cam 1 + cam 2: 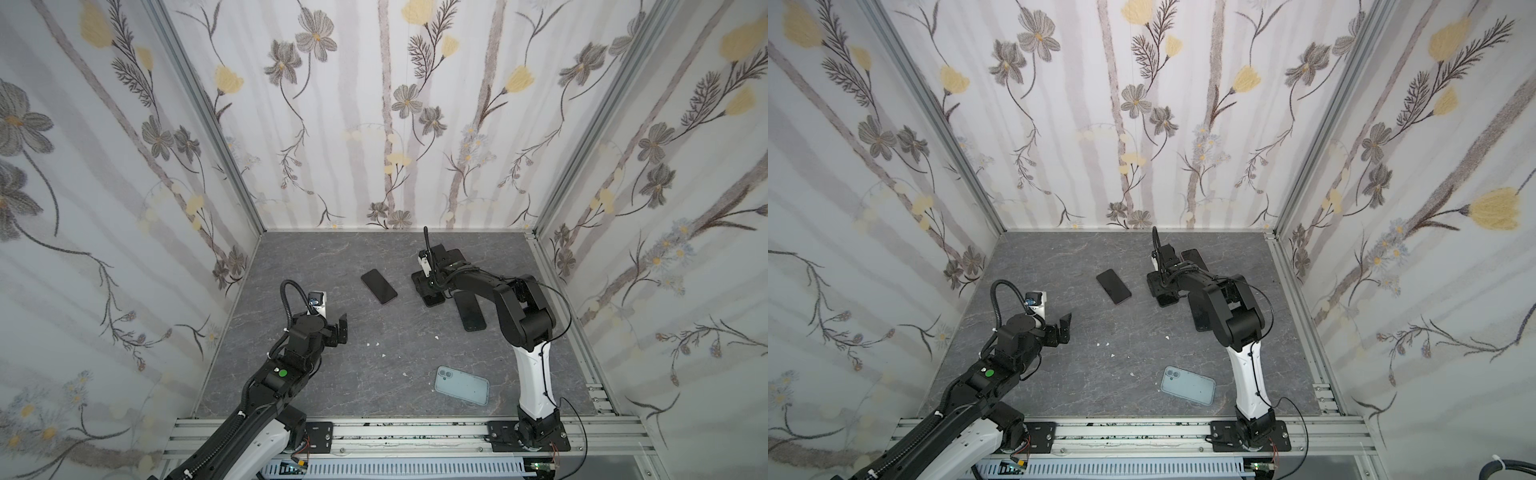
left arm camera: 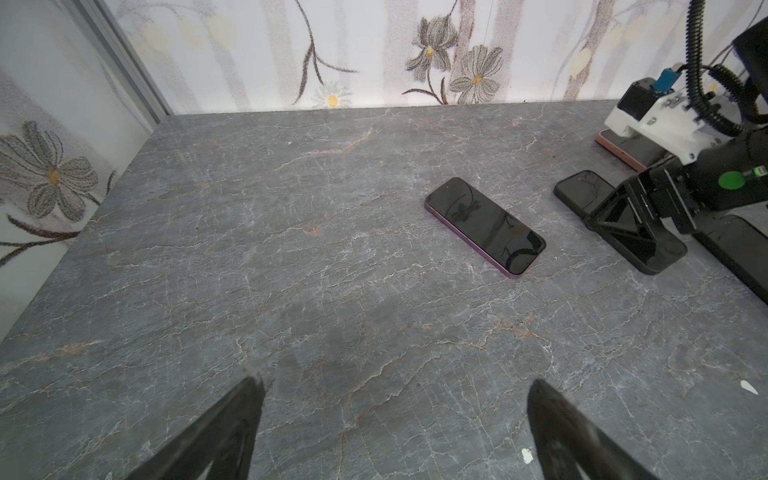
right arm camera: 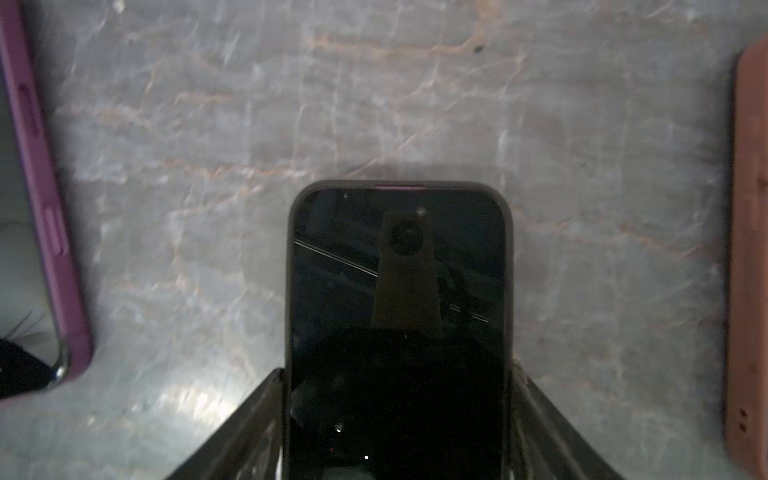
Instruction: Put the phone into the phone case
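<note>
- The right gripper [image 3: 399, 370] is lowered onto the black phone [image 3: 399, 270]. One finger presses against each long edge, so it is clamped across the phone's width.
- The black phone [image 1: 434, 300] lies flat on the table [image 1: 332, 382], screen up. Its far end sticks out beyond the fingertips.
- In the right wrist view, the black phone sits between the purple phone [image 3: 50, 216] and the pink phone [image 3: 750, 249], apart from both.
- The phone case [image 1: 461, 385] is light blue and lies near the front edge, beside the right arm's base and well apart from the right gripper [image 1: 426, 291].
- The left gripper [image 2: 395, 415] hangs over bare table with its jaws spread wide and nothing between them.
</note>
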`<state>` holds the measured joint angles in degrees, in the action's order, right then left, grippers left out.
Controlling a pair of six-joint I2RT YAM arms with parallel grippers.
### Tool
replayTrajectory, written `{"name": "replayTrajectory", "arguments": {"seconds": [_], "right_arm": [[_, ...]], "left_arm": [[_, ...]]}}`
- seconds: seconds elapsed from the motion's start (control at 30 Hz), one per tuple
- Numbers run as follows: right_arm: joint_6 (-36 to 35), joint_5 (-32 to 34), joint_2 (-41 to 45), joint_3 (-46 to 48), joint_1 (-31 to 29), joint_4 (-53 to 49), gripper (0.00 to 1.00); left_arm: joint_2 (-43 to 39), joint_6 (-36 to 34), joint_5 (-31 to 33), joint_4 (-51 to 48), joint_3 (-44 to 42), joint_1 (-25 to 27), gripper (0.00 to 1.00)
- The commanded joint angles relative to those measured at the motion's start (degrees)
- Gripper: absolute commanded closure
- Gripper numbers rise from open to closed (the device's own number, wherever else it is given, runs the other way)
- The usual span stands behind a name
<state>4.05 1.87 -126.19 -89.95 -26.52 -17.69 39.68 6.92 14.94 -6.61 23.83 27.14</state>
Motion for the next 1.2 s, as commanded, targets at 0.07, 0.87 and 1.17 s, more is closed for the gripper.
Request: {"name": "replayTrajectory", "arguments": {"seconds": [0.07, 0.87, 1.17], "right_arm": [[-1.0, 4.8, -5.0, -6.5, 0.7, -6.6, 0.24], [4.4, 5.3, 32.3, 11.4, -1.1, -0.4, 0.00], [5.4, 9.0, 54.6, 26.4, -1.7, -3.4, 0.00]], "left_arm": [[0.5, 1.0, 0.1, 0.6, 0.9, -0.2, 0.01], [23.5, 3.4, -2.8, -1.9, 15.2, 22.9, 0.17], [40.5, -1.8, -4.0, 4.0, 19.8, 37.1, 0.18]]}}
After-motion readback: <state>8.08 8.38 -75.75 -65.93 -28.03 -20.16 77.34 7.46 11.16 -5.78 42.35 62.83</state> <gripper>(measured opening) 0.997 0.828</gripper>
